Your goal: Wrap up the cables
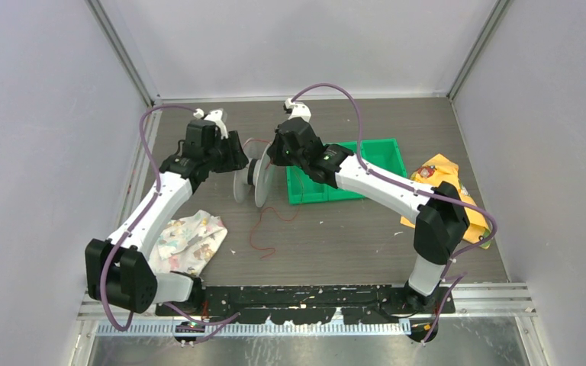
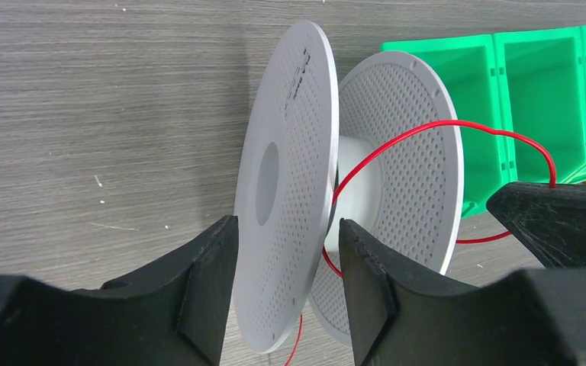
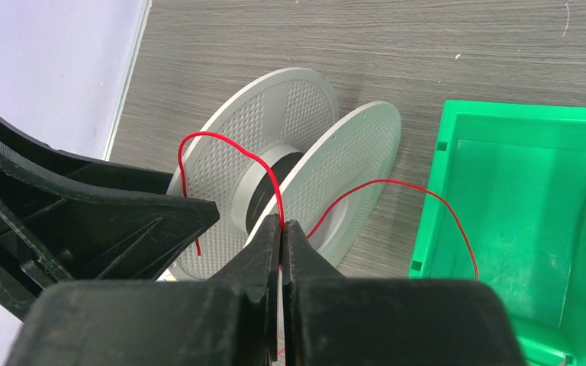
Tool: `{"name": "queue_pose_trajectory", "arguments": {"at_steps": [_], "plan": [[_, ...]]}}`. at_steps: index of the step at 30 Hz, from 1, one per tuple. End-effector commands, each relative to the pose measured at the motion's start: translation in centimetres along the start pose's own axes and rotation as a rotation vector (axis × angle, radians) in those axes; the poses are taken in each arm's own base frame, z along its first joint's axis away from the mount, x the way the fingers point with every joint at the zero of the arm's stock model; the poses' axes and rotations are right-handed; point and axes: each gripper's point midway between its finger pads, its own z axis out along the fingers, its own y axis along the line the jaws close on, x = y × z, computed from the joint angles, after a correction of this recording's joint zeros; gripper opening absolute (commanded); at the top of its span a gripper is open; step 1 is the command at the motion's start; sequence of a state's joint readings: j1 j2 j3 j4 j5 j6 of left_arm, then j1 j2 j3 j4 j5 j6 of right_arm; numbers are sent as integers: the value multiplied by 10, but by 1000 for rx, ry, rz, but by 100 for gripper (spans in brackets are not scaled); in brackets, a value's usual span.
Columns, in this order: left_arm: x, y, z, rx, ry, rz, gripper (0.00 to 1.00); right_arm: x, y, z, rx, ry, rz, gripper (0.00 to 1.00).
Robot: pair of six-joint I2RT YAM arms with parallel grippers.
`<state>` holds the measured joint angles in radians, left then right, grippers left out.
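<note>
Cable (image 3: 275,191) pinched in closed right jaws (left jaws half open around spool (image 2: 286,244) flange).

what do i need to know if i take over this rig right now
Left gripper: half open around one flange of the white spool, which stands on edge on the table.
Right gripper: shut, pinching the red cable at its fingertips, just above the spool.
Done: the cable runs in between the flanges to the hub, which looks almost bare.
Left: most of the cable lies loose on the table, nearer the arm bases; wind it on.
</note>
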<state>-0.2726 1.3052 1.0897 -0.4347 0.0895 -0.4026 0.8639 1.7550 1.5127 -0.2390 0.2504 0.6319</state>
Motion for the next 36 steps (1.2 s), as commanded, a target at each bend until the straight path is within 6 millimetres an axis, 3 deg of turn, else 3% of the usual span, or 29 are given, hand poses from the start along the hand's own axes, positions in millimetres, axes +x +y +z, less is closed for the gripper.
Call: {"name": "queue_pose_trajectory", "arguments": {"at_steps": [1, 15, 25, 27, 28, 31, 33, 36], "plan": [[-12, -7, 1, 41, -41, 34, 52, -24, 17, -2, -45, -71, 45, 1], [-5, -11, 0, 71, -27, 47, 41, -21, 18, 0, -57, -58, 63, 1], [-8, -21, 1, 117, -23, 51, 3, -20, 18, 1, -62, -52, 74, 1], [-12, -22, -3, 118, -34, 48, 0, -20, 19, 0, -63, -47, 72, 2], [-14, -23, -5, 117, -38, 50, 1, -22, 19, -1, -64, -47, 71, 12], [-23, -21, -17, 91, -56, 70, 1, -30, 21, -10, -85, -53, 64, 56], [-30, -19, -28, 71, -71, 95, 0, -38, 23, -21, -93, -65, 48, 68], [-42, -19, -46, 55, -104, 149, 0, -52, 23, -42, -102, -92, 20, 77]]}}
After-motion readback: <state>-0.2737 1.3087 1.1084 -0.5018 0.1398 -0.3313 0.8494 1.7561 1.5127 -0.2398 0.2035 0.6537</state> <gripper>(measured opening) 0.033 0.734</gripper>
